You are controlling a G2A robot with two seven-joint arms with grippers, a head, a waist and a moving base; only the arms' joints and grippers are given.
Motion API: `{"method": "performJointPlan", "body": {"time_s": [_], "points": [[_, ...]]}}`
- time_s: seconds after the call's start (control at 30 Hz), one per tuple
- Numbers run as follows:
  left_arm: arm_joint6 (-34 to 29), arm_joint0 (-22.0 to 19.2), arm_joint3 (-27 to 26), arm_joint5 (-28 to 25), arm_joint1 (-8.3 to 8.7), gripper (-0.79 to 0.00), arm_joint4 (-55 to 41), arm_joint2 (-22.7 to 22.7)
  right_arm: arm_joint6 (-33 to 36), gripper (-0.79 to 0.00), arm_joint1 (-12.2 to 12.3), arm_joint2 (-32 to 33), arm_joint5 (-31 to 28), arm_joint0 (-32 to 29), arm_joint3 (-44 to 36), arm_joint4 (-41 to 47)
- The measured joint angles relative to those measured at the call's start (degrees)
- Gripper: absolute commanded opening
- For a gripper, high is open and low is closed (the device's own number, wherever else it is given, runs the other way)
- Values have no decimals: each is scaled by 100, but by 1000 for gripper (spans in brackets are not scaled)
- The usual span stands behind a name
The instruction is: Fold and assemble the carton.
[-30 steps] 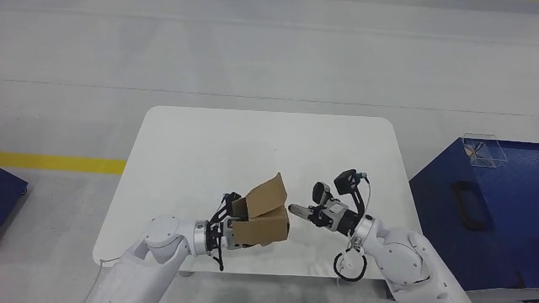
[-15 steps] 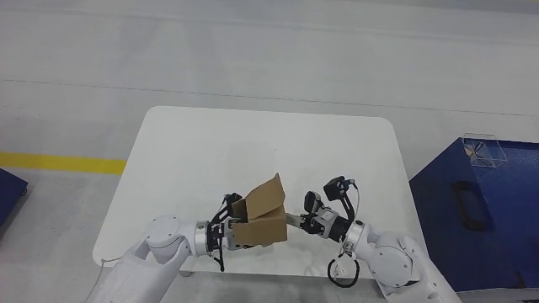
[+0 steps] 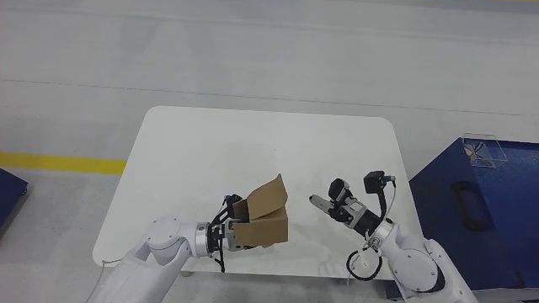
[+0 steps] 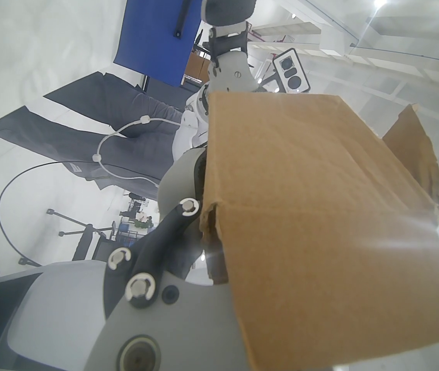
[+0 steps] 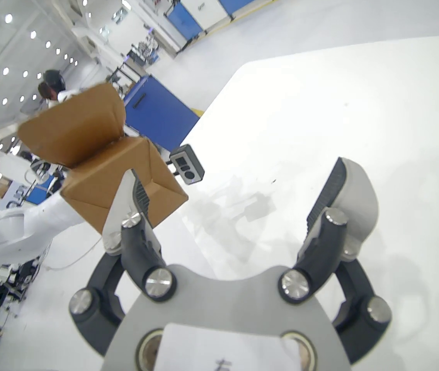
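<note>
- At the near edge of the white, round-cornered table, 1 brown cardboard carton is held up off the surface, tilted.
- 1 flap of the carton is seen standing open at its top; the side walls are folded into a box shape.
- The carton is gripped at its robot-side end by the left gripper, whose fingers are clamped on the cardboard.
- The right gripper is held over the table to the carton's right, apart from it, not touching; its 2 fingers are spread wide w/ nothing between them.
- 2 grippers and 1 carton are counted in all.
- 1 blue cabinet w/ a black handle is seen on the floor beyond the table's right side.
</note>
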Motion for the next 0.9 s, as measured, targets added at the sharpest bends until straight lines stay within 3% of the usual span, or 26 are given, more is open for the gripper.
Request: {"method": "performJointPlan", "body": {"time_s": [0.2, 0.3, 0.4, 0.9], "points": [[243, -90, -98, 13, -57, -785, -41, 118, -1508, 0, 12, 1179, 71, -991, -477, -336], [485, -161, -129, -16, -118, -785, -114, 240, -1946, 0, 0, 1553, -31, -1340, -585, -273], [721, -228, -136, -70, -175, -785, -232, 330, -1956, 0, -1, 1606, -78, -1374, -593, -232], [717, -226, -135, -69, -173, -785, -231, 328, -1951, 0, 0, 1597, -68, -1368, -591, -237]]}}
